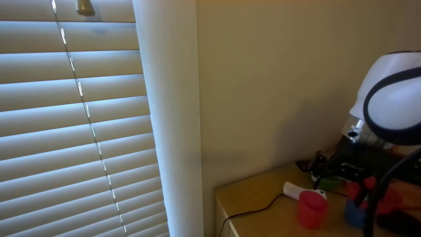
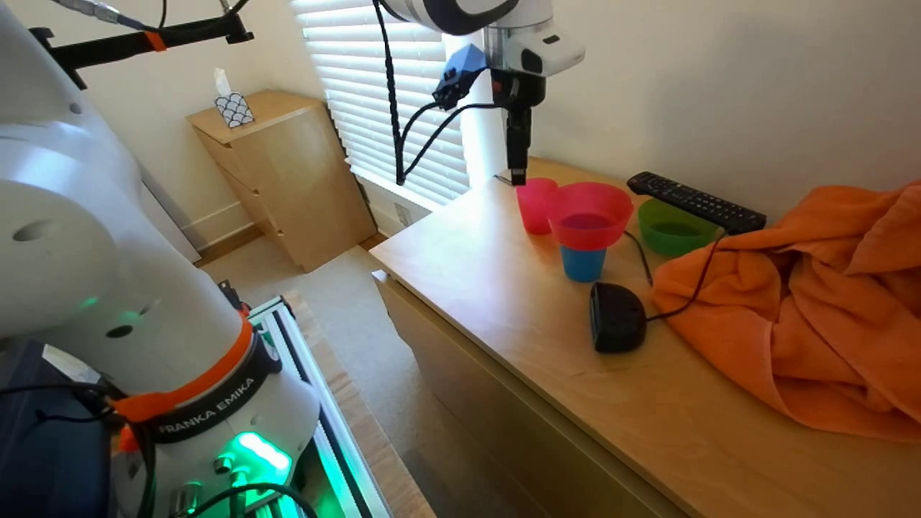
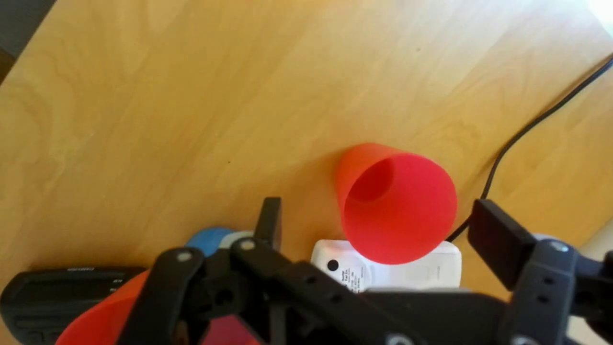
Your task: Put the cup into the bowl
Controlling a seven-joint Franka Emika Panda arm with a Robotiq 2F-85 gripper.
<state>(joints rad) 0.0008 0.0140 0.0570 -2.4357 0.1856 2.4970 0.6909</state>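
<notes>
Pink-red plastic cup [image 2: 534, 207] upright | likely light, slick, slightly flexible | end effector [image 3: 382, 221] spread, near cup | suggest gentle pinch across upper sides

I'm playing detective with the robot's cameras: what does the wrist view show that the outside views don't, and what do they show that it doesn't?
Only the wrist view shows the tiny printing on the white gadget.

Only the exterior views show the window blinds and the green bowl; the orange cloth shows in an exterior view too.

Both kinds share the pink-red cup, the blue vessel, the pink-red bowl and the gripper.
</notes>
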